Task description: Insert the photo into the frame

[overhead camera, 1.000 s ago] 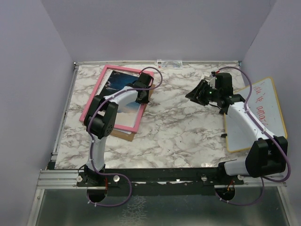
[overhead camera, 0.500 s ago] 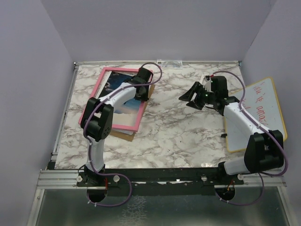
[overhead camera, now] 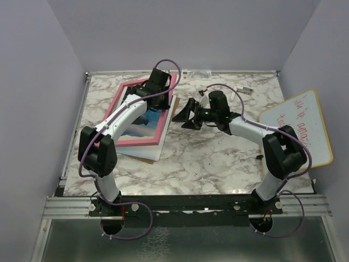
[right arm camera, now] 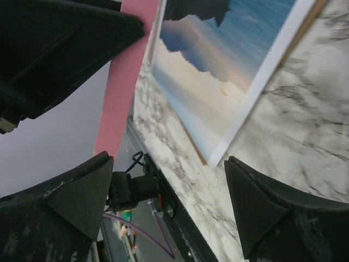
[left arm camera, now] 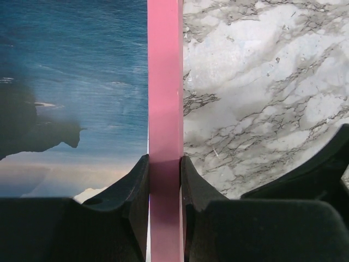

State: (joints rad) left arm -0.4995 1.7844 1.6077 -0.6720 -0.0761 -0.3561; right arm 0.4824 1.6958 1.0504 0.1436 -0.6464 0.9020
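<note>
The pink frame (overhead camera: 139, 143) lies at the table's left, over the sea photo (overhead camera: 147, 123). My left gripper (overhead camera: 165, 87) is shut on the frame's right rim near its middle. In the left wrist view the pink rim (left arm camera: 164, 82) runs between my fingers (left arm camera: 131, 185), and the photo (left arm camera: 71, 82) is to its left. My right gripper (overhead camera: 182, 116) is open and empty just right of the frame. In the right wrist view my gripper (right arm camera: 169, 161) faces the photo's white-bordered corner (right arm camera: 218, 71), with the frame rim (right arm camera: 128, 71) raised above it.
A brown backing board (right arm camera: 202, 158) peeks out under the photo's near corner. A wood-edged whiteboard (overhead camera: 300, 128) with red writing lies at the right. A small label (overhead camera: 195, 72) sits at the back edge, and a small dark item (overhead camera: 260, 158) lies near the whiteboard.
My left gripper has lifted the frame's right rim and the frame has turned slightly. My right arm has swung left from the whiteboard side to the frame's right edge.
</note>
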